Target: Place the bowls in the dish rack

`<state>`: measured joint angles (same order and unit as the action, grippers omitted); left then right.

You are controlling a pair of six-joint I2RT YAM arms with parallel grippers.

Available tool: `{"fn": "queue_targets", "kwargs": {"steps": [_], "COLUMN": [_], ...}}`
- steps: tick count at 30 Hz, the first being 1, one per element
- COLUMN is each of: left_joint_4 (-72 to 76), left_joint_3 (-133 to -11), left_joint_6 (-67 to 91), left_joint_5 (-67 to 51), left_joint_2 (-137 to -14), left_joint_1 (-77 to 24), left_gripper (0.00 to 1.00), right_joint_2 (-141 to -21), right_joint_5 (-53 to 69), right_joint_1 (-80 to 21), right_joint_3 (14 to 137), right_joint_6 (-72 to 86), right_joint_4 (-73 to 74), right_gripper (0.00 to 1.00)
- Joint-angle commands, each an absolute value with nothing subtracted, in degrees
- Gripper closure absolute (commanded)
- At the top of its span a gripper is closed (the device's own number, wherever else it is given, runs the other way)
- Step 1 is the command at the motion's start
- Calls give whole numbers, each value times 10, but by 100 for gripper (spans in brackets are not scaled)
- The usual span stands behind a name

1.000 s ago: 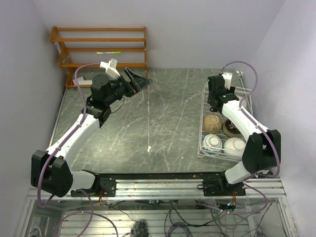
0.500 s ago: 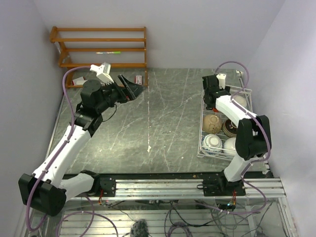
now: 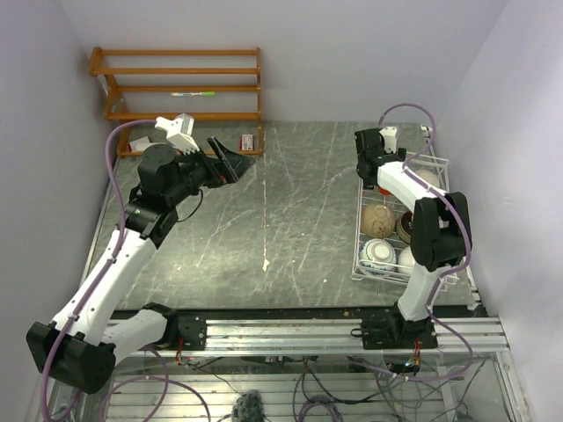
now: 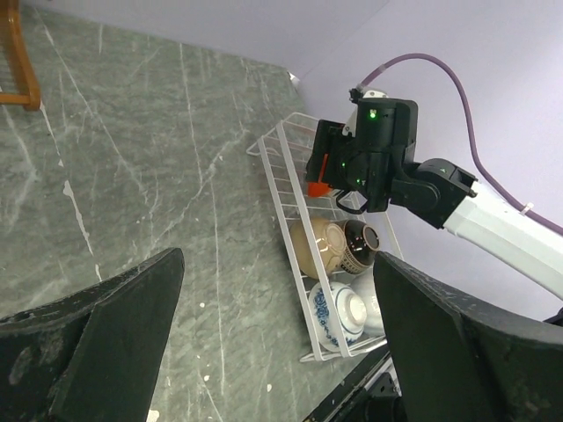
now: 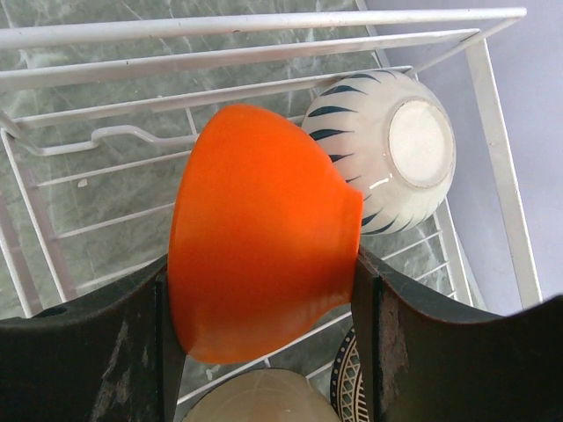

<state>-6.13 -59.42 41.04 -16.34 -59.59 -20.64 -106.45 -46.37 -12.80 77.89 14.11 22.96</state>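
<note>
My right gripper [image 5: 264, 294] is shut on the bright orange-red bowl [image 5: 264, 233] and holds it on its side over the far end of the white wire dish rack [image 5: 264, 57]. A white bowl with dark strokes [image 5: 387, 149] lies just beyond it in the rack. A cream bowl [image 5: 264, 400] and a brown patterned bowl [image 5: 347, 396] sit below. The top view shows the rack [image 3: 362, 230] at the right, with a blue-and-white bowl [image 3: 378, 255] and a white bowl [image 3: 410, 260] at its near end. My left gripper [image 3: 224, 163] is open and empty, high over the table's far left.
A brown wooden shelf unit [image 3: 176, 83] stands against the back wall at the left. A small red-and-white object [image 3: 249, 141] lies on the table beside it. The right wall runs close behind the rack. The left wrist view shows the rack [image 4: 290, 176] and the right arm [image 4: 369, 158] from afar.
My right gripper has moved with the orange-red bowl toward the rack's far end. My left arm has swung back and to the left, still open.
</note>
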Motion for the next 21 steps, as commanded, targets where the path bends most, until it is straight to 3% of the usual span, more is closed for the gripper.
{"fn": "queue_targets", "kwargs": {"steps": [1,5,14,19,21], "left_joint_4": [-78,-86,-115,-116,-116], "left_joint_3": [-618,-616,-625,-622,-623], "left_joint_6": [391,387,369,369,369], "left_joint_5": [-148,-139,-121,-116,-116], "left_joint_2": [-583,-570,-554,-552,-551], "left_joint_1": [-201,-201,-201,-201,-201], "left_gripper": [1,1,1,1,1], "right_joint_2": [-1088,-1108,-1121,-1105,-1097], "right_joint_5": [-474,-473,-449,-430,-424], "right_joint_1": [-124,-125,-124,-124,-124], "right_joint_3": [791,795,787,782,783], "right_joint_6": [143,142,150,150,149], "right_joint_4": [228,227,221,214,212], "right_gripper": [81,76,42,17,13]}}
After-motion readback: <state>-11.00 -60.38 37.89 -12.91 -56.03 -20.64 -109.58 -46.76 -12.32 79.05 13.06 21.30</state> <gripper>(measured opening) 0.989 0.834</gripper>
